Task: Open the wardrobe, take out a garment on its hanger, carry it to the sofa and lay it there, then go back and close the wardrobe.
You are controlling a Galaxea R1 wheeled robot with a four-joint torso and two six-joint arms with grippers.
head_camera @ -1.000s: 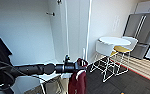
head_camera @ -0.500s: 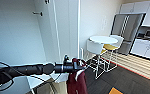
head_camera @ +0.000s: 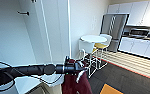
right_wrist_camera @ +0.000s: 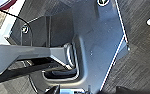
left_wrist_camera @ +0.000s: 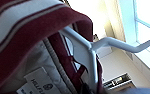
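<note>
My left arm reaches in from the left in the head view, and my left gripper [head_camera: 77,68] is shut on the hanger's top. The maroon garment [head_camera: 74,83] hangs straight down from it. Close up in the left wrist view, the whitish hanger [left_wrist_camera: 91,56] runs through the collar, and the garment's [left_wrist_camera: 23,22] maroon ribbing carries white stripes. Behind the arm stands the white wardrobe [head_camera: 11,42], open, with a black peg [head_camera: 23,13] high on its inner wall and its door [head_camera: 56,30] swung outward.
A round white table [head_camera: 93,38] with white stools [head_camera: 86,48] and a yellow seat [head_camera: 101,45] stands just right of the garment. Further right are a steel fridge [head_camera: 114,27] and kitchen cabinets [head_camera: 141,46]. An orange floor patch [head_camera: 111,90] lies on the dark carpet.
The whole head picture has slid left, so the camera has turned right, away from the wardrobe. The left gripper keeps hold of the hanger with the garment.
</note>
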